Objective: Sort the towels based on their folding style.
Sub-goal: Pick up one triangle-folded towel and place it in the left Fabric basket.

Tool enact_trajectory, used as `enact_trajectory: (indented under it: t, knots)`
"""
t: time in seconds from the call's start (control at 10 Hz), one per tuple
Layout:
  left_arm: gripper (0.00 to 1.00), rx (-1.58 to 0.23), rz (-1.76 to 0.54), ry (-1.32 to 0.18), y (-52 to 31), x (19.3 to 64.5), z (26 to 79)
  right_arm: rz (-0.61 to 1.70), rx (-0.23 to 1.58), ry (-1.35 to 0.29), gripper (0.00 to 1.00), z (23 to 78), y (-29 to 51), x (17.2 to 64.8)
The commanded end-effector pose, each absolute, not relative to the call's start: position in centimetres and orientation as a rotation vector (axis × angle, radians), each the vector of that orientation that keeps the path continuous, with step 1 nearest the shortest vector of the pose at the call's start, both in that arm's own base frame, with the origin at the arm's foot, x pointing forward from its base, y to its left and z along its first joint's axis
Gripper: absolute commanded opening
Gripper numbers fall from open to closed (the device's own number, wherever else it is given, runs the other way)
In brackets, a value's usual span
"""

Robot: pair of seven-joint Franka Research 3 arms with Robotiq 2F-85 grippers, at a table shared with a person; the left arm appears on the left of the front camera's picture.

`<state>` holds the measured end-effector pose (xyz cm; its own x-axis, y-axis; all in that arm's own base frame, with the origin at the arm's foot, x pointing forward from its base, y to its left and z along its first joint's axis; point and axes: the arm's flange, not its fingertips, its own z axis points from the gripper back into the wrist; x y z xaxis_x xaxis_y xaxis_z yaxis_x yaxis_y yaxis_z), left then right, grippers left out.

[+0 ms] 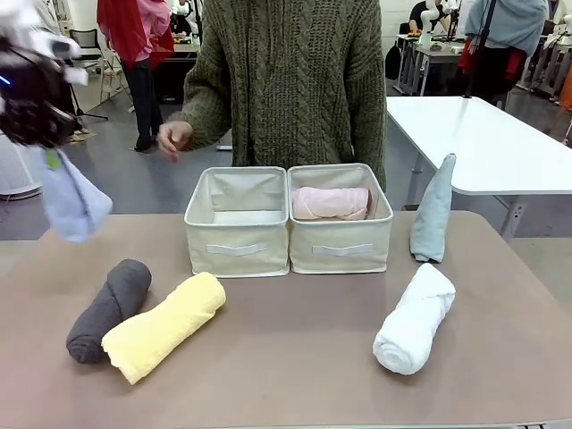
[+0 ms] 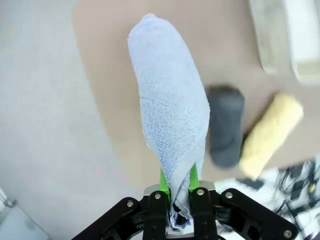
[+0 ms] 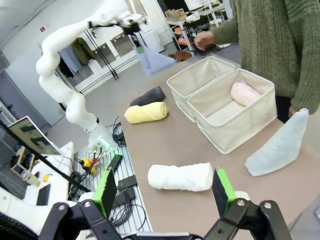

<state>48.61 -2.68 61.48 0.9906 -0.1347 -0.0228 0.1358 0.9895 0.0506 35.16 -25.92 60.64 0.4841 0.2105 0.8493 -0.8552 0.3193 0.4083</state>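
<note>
My left gripper [image 1: 51, 154] hangs high over the table's far left edge, shut on the tip of a light blue cone-folded towel [image 1: 76, 204] that dangles below it; up close, the blue towel [image 2: 170, 100] is pinched between the green pads of the gripper [image 2: 178, 182]. A dark grey roll [image 1: 109, 308] and a yellow roll [image 1: 165, 326] lie side by side at front left. A white roll [image 1: 416, 317] lies front right, and a pale teal cone [image 1: 434, 210] stands behind it. A pink roll [image 1: 331, 203] lies in the right bin. My right gripper [image 3: 165, 192] is open back from the white roll [image 3: 181, 176].
Two beige fabric bins stand side by side at the table's middle back; the left bin [image 1: 237, 241] holds nothing and the right bin [image 1: 341, 250] holds the pink roll. A person in a green sweater stands behind them with a hand [image 1: 172, 137] beside the left bin.
</note>
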Motion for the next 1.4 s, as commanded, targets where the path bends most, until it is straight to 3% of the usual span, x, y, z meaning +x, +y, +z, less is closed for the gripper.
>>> enact_trajectory:
  t: [0.0,0.2,0.5,1.3]
  knots:
    - [0.0,0.067,-0.228,-0.037,-0.2,44.7,65.9,0.799,1.015,-0.787,1.0,60.7,-25.8,35.0]
    - [0.0,0.152,-0.228,0.031,5.5,40.5,66.5,0.799,1.015,-0.787,1.0,60.7,-25.8,35.0]
    - [0.0,-0.008,-0.144,-0.068,20.5,30.0,66.7,0.799,1.015,-0.787,1.0,60.7,-25.8,35.0]
    - [0.0,-0.036,-0.103,-0.072,25.0,27.4,65.7,0.799,1.015,-0.787,1.0,60.7,-25.8,35.0]
